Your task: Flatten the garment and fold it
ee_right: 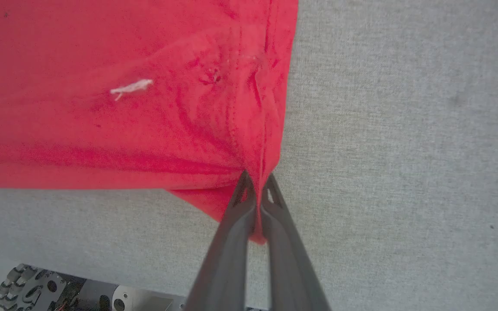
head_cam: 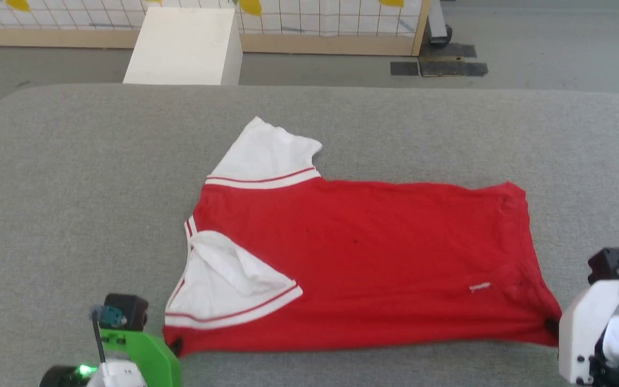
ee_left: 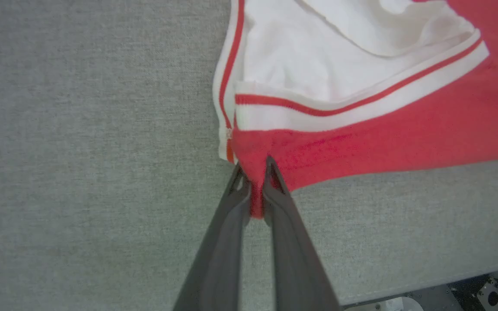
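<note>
Grey tabletop [head_cam: 73, 188] is left open around the garment [head_cam: 363, 258]; a white box [head_cam: 183, 45] is set beyond the far edge.

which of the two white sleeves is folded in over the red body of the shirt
The near sleeve, beside the left hand, lies on the red fabric; the far sleeve sticks out onto the grey surface.

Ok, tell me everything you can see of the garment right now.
The garment is a red, soft-knit shirt with white sleeves trimmed in red and white, spread mostly flat on the grey table, neck end to the robot's left. The far sleeve lies outward; the near sleeve is folded onto the body. The left gripper and right gripper, jaws shut, pinch its two near corners, where cloth puckers.
</note>
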{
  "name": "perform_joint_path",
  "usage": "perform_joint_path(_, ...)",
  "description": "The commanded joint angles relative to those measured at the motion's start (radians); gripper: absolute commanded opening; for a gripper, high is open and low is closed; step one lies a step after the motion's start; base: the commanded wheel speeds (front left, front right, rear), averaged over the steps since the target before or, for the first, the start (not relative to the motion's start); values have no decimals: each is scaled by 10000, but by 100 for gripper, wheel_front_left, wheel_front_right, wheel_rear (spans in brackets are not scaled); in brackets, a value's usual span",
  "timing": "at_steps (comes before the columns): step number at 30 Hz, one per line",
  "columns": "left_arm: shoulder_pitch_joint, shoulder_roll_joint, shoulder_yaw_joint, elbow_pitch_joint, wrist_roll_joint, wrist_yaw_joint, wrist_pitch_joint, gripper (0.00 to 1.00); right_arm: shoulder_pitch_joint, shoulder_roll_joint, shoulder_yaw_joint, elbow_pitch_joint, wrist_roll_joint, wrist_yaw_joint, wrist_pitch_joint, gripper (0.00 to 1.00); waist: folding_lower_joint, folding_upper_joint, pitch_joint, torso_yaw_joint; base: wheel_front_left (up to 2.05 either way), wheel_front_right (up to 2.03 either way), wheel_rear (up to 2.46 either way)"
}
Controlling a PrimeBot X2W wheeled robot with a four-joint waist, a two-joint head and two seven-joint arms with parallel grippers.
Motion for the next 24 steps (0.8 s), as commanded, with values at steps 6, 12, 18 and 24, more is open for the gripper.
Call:
perform_joint_path(6,482,-242,-114,372,-356,-82,-77,0,500,-49,-9,337,84,-15,-328,0,0,0,26,37,0,0,0)
perform_joint_path(12,443,-718,-16,964,-460,-418,-797,100,459,59,177,1077,117,-15,-1088,100,0,0,-59,116,0,0,0)
perform_joint_path(18,364,-958,490,895,-393,-402,-1946,100,127,70,290,788,519,-15,-2501,100,0,0,-328,138,0,0,0)
perform_joint_path(24,99,-1186,1048,72,-66,-732,-3674,100,-26,18,548,-19,749,-15,-4871,100,0,0,-419,61,0,0,0)
